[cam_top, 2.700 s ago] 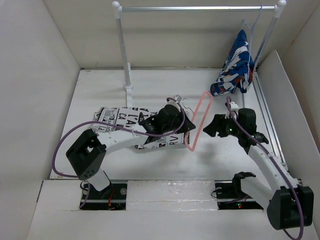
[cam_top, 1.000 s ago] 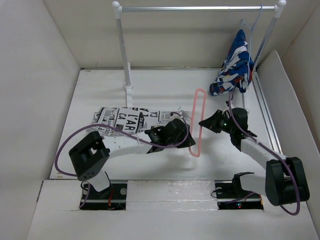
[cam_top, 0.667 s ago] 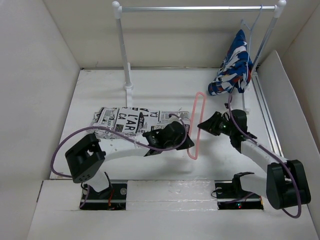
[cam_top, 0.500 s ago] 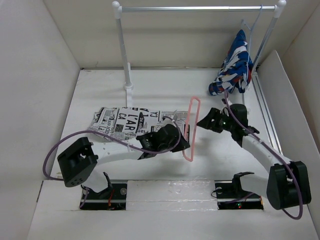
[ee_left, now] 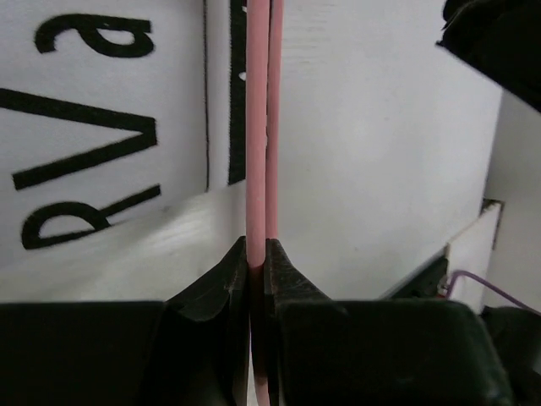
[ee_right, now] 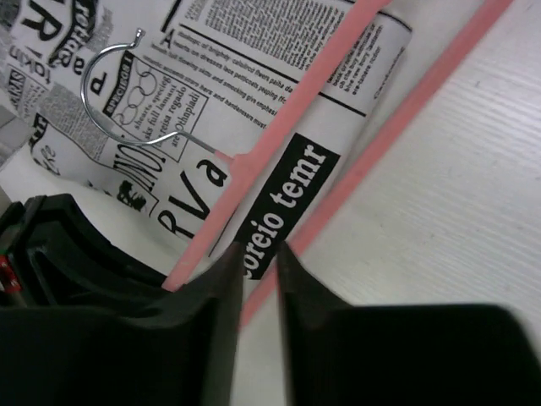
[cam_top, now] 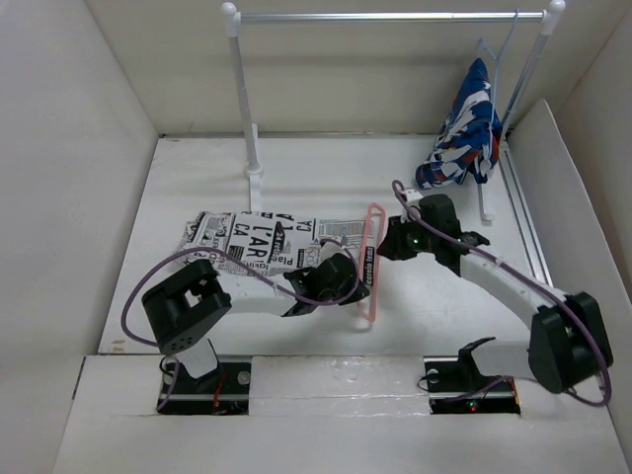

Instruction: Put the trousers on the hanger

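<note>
The trousers [cam_top: 247, 240] lie flat on the table, white with black newspaper print. The pink hanger [cam_top: 371, 257] stands on edge over their right end. My left gripper [cam_top: 354, 283] is shut on the hanger's bars, which run straight up between the jaws in the left wrist view [ee_left: 258, 127]. My right gripper [cam_top: 387, 240] sits just right of the hanger, jaws a narrow gap apart. In the right wrist view its tips [ee_right: 259, 252] hover at the trousers' end [ee_right: 254, 68], right at the right-hand pink bar. The metal hook [ee_right: 110, 76] lies on the print.
A white clothes rail [cam_top: 385, 17] on two posts stands at the back. A blue, white and red garment [cam_top: 464, 133] hangs from its right end on a pale blue hanger. The rail's left foot [cam_top: 255, 176] is behind the trousers. White walls enclose the table.
My left gripper has carried the hanger leftward and nearer, over the trousers' right end. My right gripper has followed left and closed in on the hanger.
</note>
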